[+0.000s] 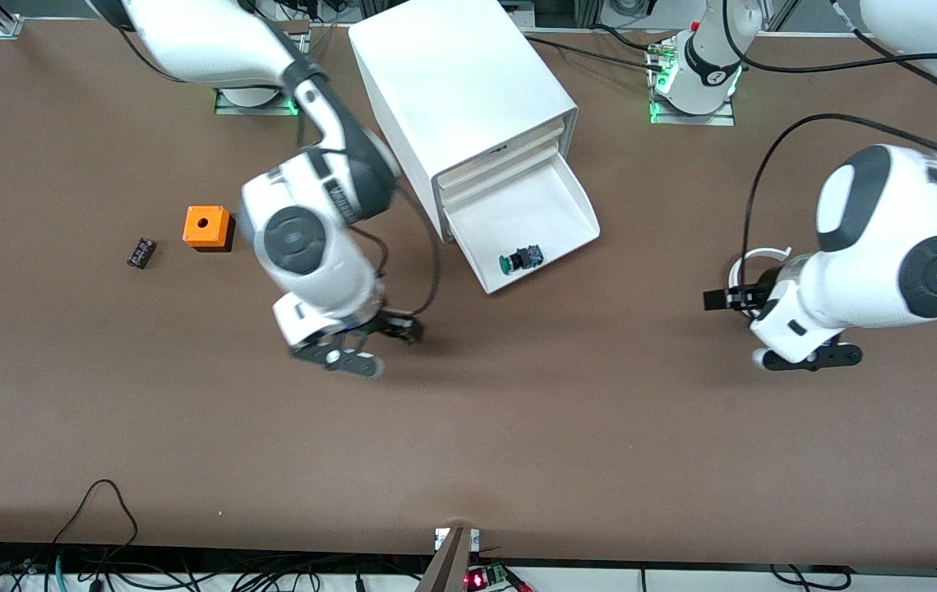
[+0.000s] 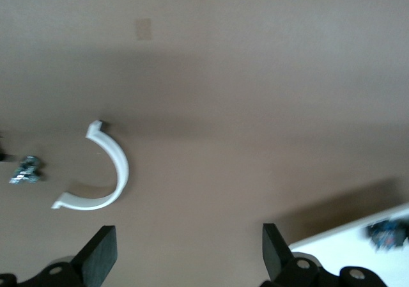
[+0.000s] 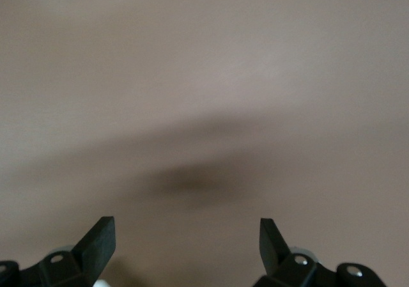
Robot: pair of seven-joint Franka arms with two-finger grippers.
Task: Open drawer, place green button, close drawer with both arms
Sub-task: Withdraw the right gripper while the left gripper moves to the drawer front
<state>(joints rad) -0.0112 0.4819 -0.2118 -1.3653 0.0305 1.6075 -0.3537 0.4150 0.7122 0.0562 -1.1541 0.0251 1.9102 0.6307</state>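
The white cabinet [image 1: 452, 74] has its lowest drawer [image 1: 534, 205] pulled open. The green-capped button [image 1: 521, 260] lies inside it, near the drawer's front corner. It also shows in the left wrist view [image 2: 386, 232], with the drawer's corner [image 2: 358, 252]. My right gripper [image 1: 401, 329] is open and empty over bare table, nearer the front camera than the cabinet and toward the right arm's end; its wrist view [image 3: 186, 252] shows only brown table. My left gripper [image 1: 719, 300] is open and empty, high over the table toward the left arm's end, beside the drawer [image 2: 190, 255].
A white C-shaped ring [image 1: 744, 263] lies on the table by the left gripper and shows in the left wrist view [image 2: 102, 172], with a small dark part [image 2: 25, 170] beside it. An orange cube [image 1: 207, 226] and a small black part [image 1: 140, 252] lie toward the right arm's end.
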